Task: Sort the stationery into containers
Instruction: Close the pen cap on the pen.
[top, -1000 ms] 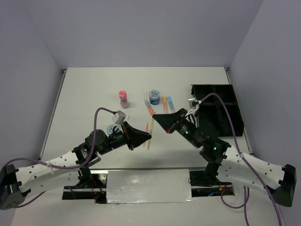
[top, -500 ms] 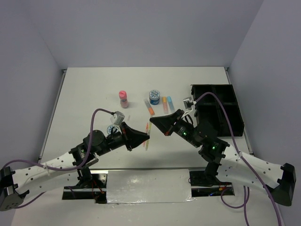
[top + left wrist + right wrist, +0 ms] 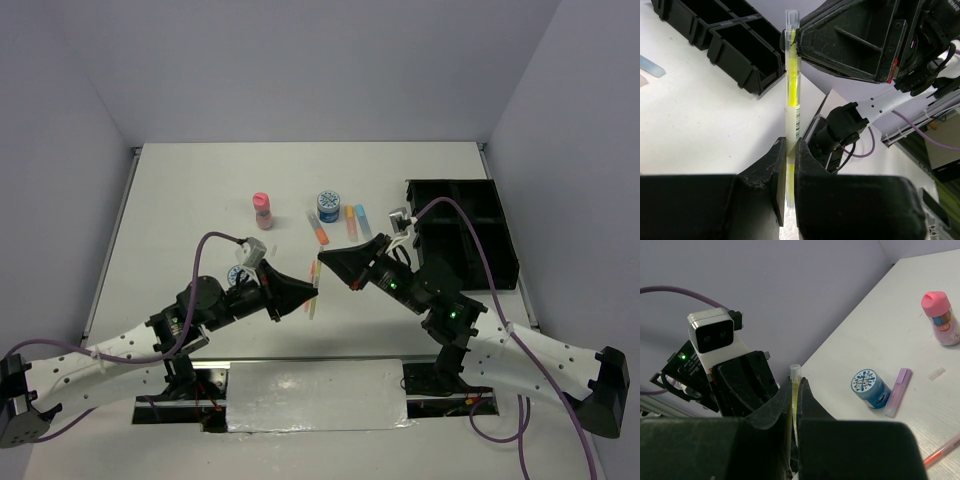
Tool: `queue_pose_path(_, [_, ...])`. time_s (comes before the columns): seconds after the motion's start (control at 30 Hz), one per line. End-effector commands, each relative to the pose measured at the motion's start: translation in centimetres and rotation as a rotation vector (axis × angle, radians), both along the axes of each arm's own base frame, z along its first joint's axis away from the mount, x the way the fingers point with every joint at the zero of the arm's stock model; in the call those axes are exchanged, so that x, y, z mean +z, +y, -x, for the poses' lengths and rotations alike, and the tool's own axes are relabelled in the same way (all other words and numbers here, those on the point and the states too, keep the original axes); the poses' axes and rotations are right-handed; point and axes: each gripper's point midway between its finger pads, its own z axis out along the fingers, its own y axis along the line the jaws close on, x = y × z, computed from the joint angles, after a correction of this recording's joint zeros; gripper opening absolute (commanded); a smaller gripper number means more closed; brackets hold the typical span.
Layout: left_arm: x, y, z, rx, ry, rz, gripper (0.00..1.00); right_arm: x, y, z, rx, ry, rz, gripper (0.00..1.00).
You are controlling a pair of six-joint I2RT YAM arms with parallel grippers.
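Clamping the yellow pen [image 3: 791, 90] near its lower end, the left gripper [image 3: 789, 150] held it upright, jaws pinched tight on the barrel. The right gripper [image 3: 795, 390] was on it too, jaws clenched around the pen's clear top end, so one pen sat in two grips. Beyond the left jaws and off to their left lay the black organiser tray [image 3: 735, 50]. Right of the right jaws sat a blue-white tub [image 3: 869, 388] with a purple marker [image 3: 897, 391] just beside it, and a pink bottle [image 3: 941, 319] farther out.
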Motion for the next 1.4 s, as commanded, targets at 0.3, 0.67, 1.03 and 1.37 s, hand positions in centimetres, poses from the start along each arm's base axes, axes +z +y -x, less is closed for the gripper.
queue_pose_path(0.3, [8.4, 0.7, -0.5, 0.044, -0.192, 0.140, 0.00, -5.2, 1.1, 2.1, 0.128, 0.055, 0.117, 0.00])
queue_pose_path(0.67, [10.0, 0.9, -0.6, 0.052, -0.242, 0.124, 0.00, -8.5, 1.6, 3.2, 0.182, 0.094, 0.183, 0.00])
queue_pose_path(1.03, [7.7, -0.1, -0.6, 0.017, -0.228, 0.068, 0.00, -5.2, 1.3, 3.8, 0.194, 0.021, 0.175, 0.33])
queue_pose_path(1.37, [4.2, 0.5, -0.8, 0.043, -0.176, 0.019, 0.00, -0.1, -2.1, 2.9, 0.048, -0.058, 0.103, 0.80])
